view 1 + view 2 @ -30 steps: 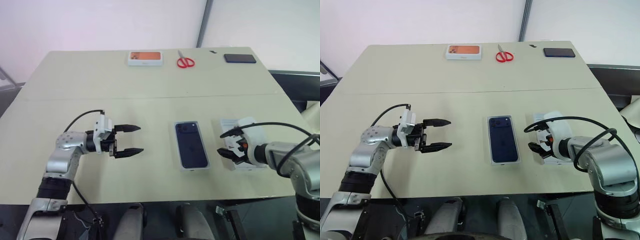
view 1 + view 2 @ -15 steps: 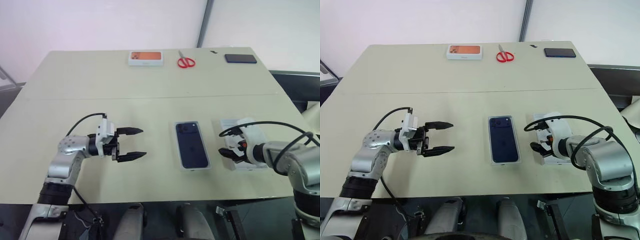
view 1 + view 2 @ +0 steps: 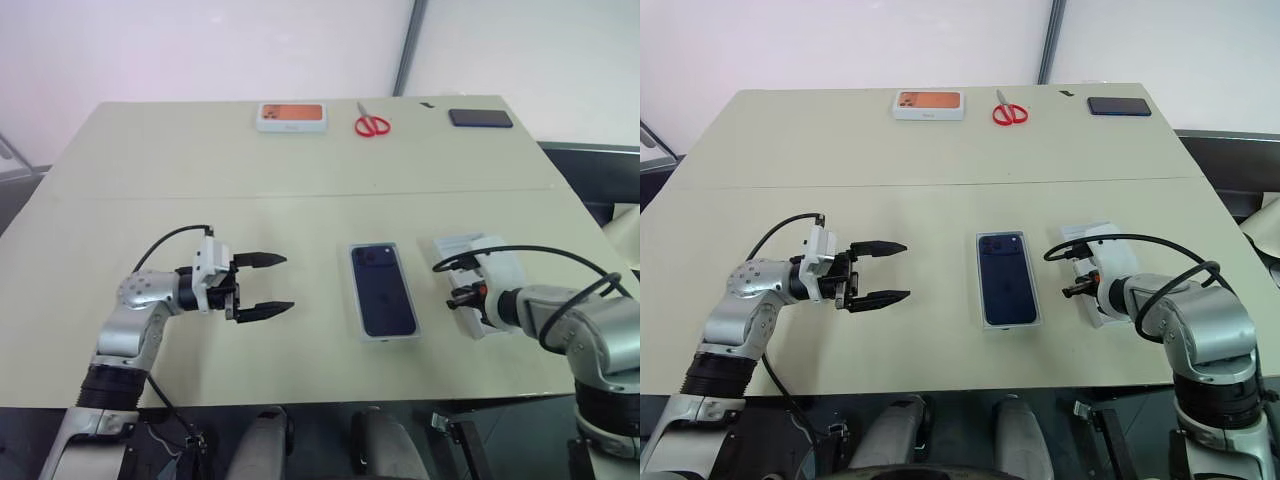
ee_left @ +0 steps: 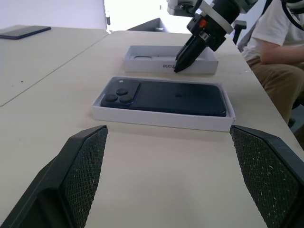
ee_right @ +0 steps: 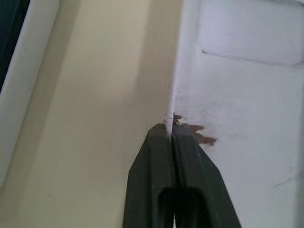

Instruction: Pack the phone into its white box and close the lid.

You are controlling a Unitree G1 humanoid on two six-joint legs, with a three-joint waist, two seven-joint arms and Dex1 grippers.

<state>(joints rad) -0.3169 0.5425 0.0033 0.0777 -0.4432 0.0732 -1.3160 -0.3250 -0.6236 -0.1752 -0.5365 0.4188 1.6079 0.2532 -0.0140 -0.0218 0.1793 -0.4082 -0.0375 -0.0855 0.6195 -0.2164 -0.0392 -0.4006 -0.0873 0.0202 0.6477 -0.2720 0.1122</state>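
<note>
Lying in the white box (image 3: pixel 361 288), the phone (image 3: pixel 384 291) points camera-end away, long axis front-to-back; right gripper (image 5: pixel 170 126) pinches the lid (image 3: pixel 497 262) wall; left gripper (image 3: pixel 270 285) fingers spread.

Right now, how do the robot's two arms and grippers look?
Both arms are silver-grey metal with a looping black cable. The left gripper and right gripper each have two tapered black fingers on a white wrist block; the fingers' inner pads are finely textured.
</note>
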